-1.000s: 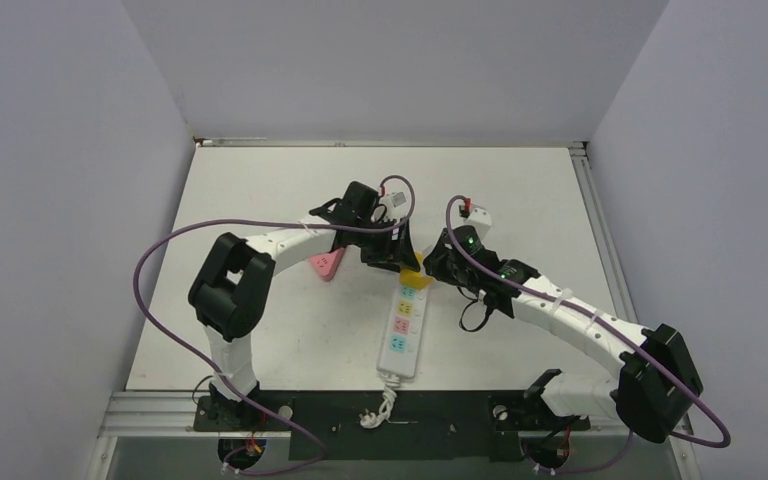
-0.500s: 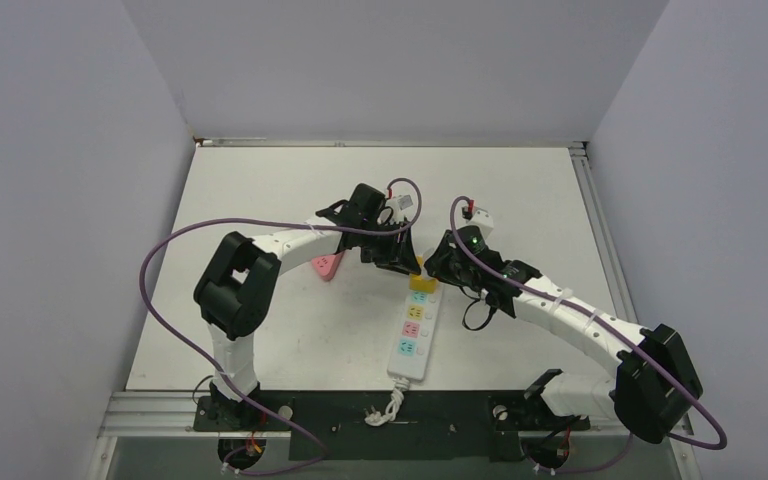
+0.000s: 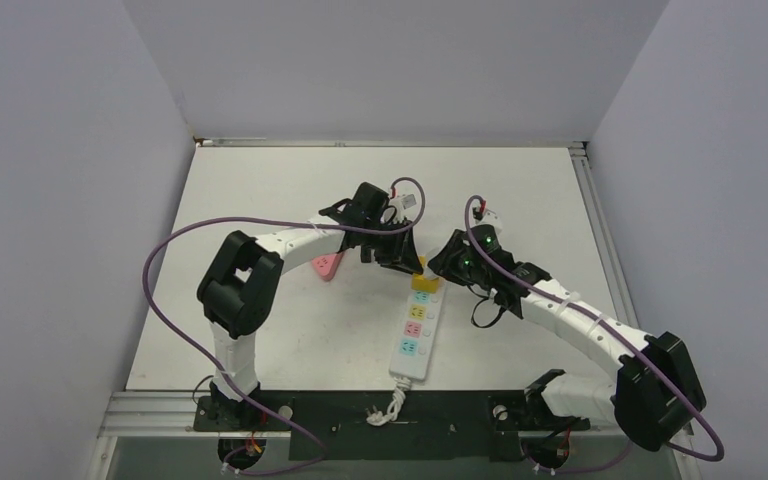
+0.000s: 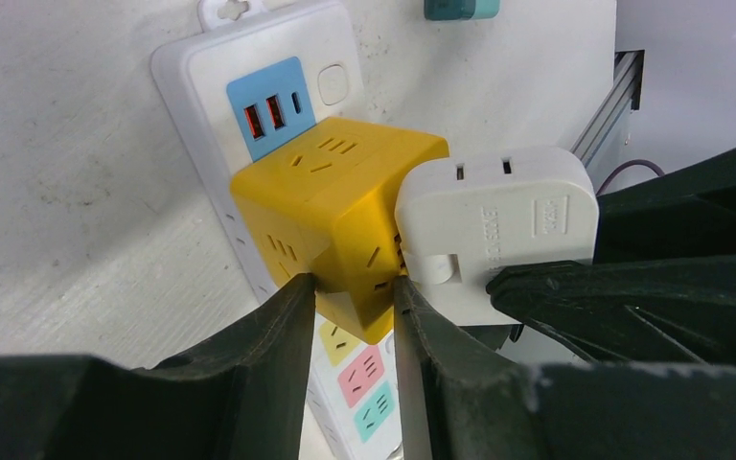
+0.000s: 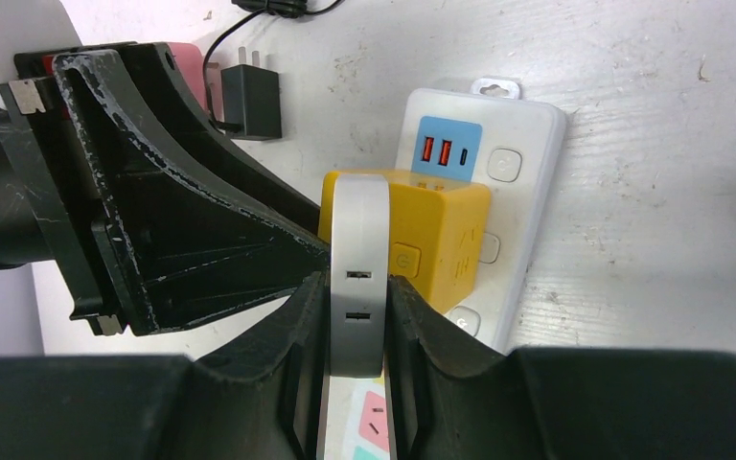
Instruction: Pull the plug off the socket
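Observation:
The socket is a long white power strip (image 3: pixel 412 338) with pastel outlets, lying on the table, cord end near the arms. A yellow cube adapter (image 4: pixel 331 206) is plugged into its far end, beside the blue USB panel. A flat white plug (image 5: pixel 356 259) is stuck into the cube's side. My left gripper (image 4: pixel 353 285) is shut on the yellow cube (image 3: pixel 421 268). My right gripper (image 5: pixel 356 292) is shut on the white plug (image 4: pixel 496 216) from the other side. The strip also shows in the left wrist view (image 4: pixel 287 43) and the right wrist view (image 5: pixel 532 144).
A pink triangular piece (image 3: pixel 326 265) lies left of the left gripper. A black charger with a thin cable (image 5: pixel 252 101) lies on the table beyond it. A teal object (image 4: pixel 460 8) sits past the strip's far end. Side walls enclose the white table (image 3: pixel 520 190).
Both grippers and the strip's far end have shifted a little to the right. The right wrist has moved rightward. The left gripper has closed; the right grip looks unchanged.

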